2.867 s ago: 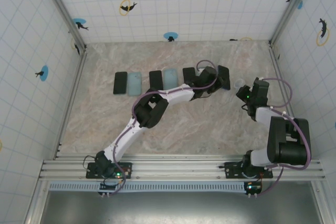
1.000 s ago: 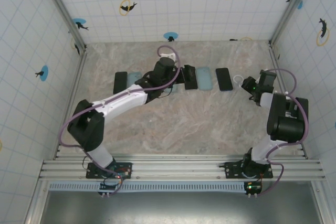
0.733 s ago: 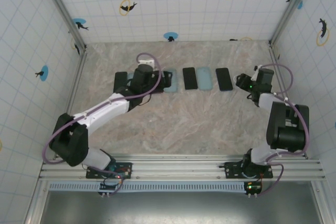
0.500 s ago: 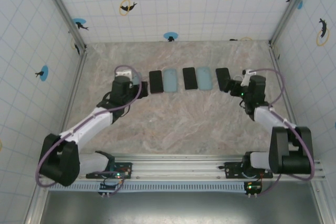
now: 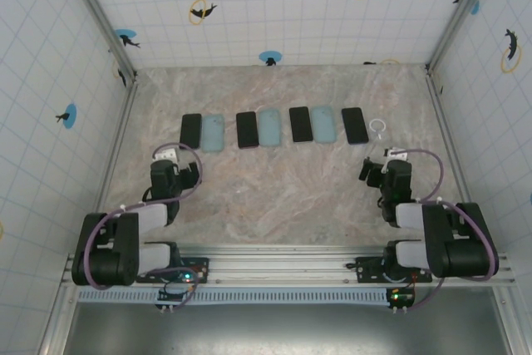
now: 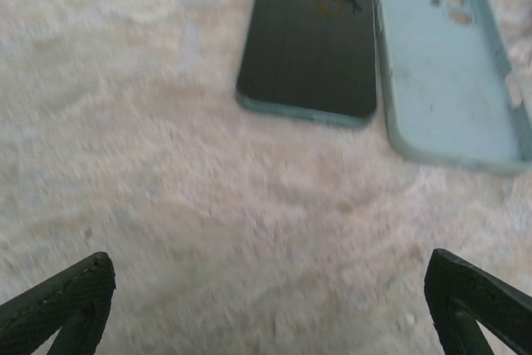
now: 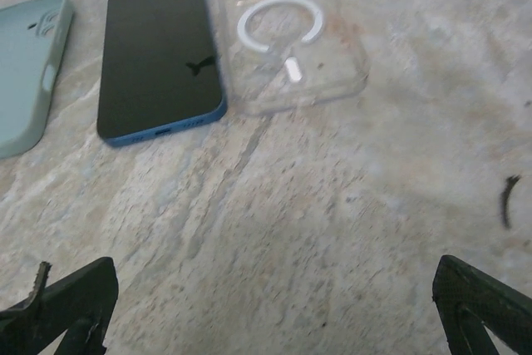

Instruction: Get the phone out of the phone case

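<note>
Several black phones lie in a row at the back of the table, each next to an empty case. The leftmost phone (image 5: 190, 130) (image 6: 307, 35) sits beside a pale blue case (image 5: 214, 132) (image 6: 449, 64). Beside the rightmost phone (image 5: 355, 125) (image 7: 158, 56), which has a blue edge, lies a clear case (image 5: 379, 126) (image 7: 291, 39) with a white ring. My left gripper (image 5: 170, 164) (image 6: 266, 272) hangs open over bare table, short of the leftmost phone. My right gripper (image 5: 378, 165) (image 7: 273, 276) is open too, short of the rightmost phone, holding nothing.
Two more phones (image 5: 246, 129) (image 5: 300, 124) and pale blue cases (image 5: 268, 126) (image 5: 322, 123) fill the middle of the row. Tiled walls enclose the marble table (image 5: 283, 189) on three sides. Both arms are folded close to their bases at the near rail (image 5: 274, 265).
The left arm swept left along the row, then drew back to the near left. The right arm pulled back from the clear case toward its base, and its jaws opened wide.
</note>
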Available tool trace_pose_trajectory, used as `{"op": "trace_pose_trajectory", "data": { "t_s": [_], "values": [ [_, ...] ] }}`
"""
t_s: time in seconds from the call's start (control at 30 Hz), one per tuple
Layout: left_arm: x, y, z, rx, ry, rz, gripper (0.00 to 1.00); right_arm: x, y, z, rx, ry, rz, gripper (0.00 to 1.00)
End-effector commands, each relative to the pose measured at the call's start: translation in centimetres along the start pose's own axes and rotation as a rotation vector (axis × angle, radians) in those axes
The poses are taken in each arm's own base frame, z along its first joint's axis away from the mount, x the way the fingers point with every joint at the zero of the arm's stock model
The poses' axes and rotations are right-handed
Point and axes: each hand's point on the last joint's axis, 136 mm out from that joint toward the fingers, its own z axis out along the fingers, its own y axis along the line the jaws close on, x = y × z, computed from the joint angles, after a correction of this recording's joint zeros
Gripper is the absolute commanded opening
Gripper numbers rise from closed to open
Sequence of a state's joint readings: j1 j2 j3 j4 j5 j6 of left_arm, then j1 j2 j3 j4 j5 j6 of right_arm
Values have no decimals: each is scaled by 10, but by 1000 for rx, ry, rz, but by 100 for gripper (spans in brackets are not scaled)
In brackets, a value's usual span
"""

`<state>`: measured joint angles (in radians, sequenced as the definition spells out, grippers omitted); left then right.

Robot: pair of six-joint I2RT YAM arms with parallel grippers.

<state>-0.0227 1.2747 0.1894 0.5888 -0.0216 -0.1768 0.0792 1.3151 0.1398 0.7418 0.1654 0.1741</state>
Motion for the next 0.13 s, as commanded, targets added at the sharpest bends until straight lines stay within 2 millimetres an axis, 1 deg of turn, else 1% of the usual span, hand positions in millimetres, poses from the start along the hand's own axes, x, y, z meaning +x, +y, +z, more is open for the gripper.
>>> {"op": "trace_pose_trajectory", "data": {
  "t_s": [0.0, 0.1],
  "values": [
    [-24, -3, 0, 36, -126, 37, 98, -44, -5, 1, 65, -164, -26, 100],
    [-17, -3, 0, 45, -120, 41, 98, -44, -1, 2, 56, -157, -42, 100]
  ]
}}
